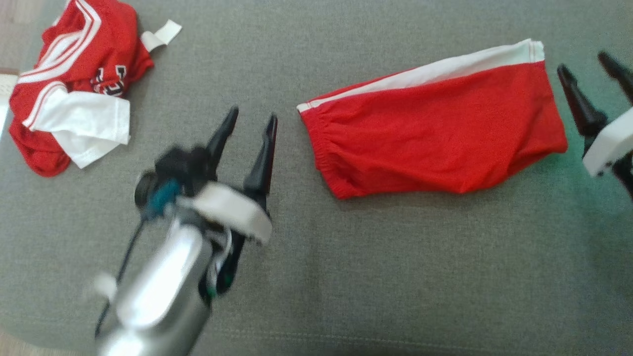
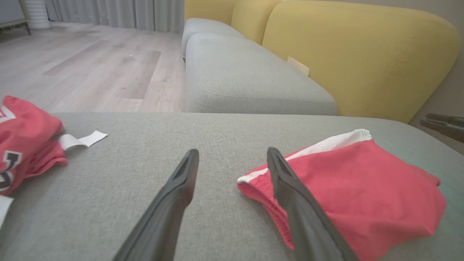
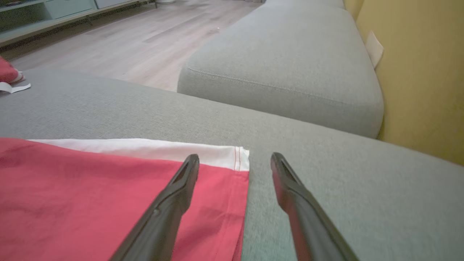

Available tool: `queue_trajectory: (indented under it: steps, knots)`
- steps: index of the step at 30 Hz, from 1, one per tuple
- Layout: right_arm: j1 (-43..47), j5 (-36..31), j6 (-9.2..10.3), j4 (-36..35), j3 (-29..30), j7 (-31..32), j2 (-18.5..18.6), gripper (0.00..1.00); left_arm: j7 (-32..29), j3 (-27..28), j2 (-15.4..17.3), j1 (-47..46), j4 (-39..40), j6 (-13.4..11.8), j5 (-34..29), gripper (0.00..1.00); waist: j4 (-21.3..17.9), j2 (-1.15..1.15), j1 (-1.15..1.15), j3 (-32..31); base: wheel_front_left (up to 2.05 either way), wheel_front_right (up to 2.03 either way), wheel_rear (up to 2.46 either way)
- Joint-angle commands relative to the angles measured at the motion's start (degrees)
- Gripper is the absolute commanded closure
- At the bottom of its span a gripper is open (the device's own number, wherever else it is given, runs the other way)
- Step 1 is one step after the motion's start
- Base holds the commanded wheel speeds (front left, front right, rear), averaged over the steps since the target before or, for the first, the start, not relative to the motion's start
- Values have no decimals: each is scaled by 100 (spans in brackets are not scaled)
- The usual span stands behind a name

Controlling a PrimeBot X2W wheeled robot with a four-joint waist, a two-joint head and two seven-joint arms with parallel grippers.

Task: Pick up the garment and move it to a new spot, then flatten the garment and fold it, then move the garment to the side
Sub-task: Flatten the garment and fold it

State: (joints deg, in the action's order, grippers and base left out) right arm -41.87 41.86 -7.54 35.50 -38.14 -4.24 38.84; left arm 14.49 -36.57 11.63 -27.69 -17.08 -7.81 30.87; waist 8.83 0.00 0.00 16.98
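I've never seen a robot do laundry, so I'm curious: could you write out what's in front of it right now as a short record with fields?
Surface: grey fabric sofa cushion
Main garment: red cloth shorts with a white side stripe, lying flat, apparently folded in half, right of centre
Other garment: crumpled red and white jersey, far left
Left gripper: open, holding nothing, beside the waistband end
Right gripper: open, holding nothing, beside the hem end
Behind: yellow sofa backrest
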Motion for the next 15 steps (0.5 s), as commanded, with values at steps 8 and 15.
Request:
queue_trajectory:
  steps: [8, 15]
  knots:
    - [439, -225, 5, 893, 700, 272, -427, 0, 50, 663, -401, 1458, 1436, -283, -1174, 0, 402, 0, 0, -278, 0, 0, 0]
    - [540, -334, 5, 1794, 1025, 582, -560, 0, 51, 662, -753, 2053, 1638, -5, -1526, 0, 839, 0, 0, -265, 0, 0, 0]
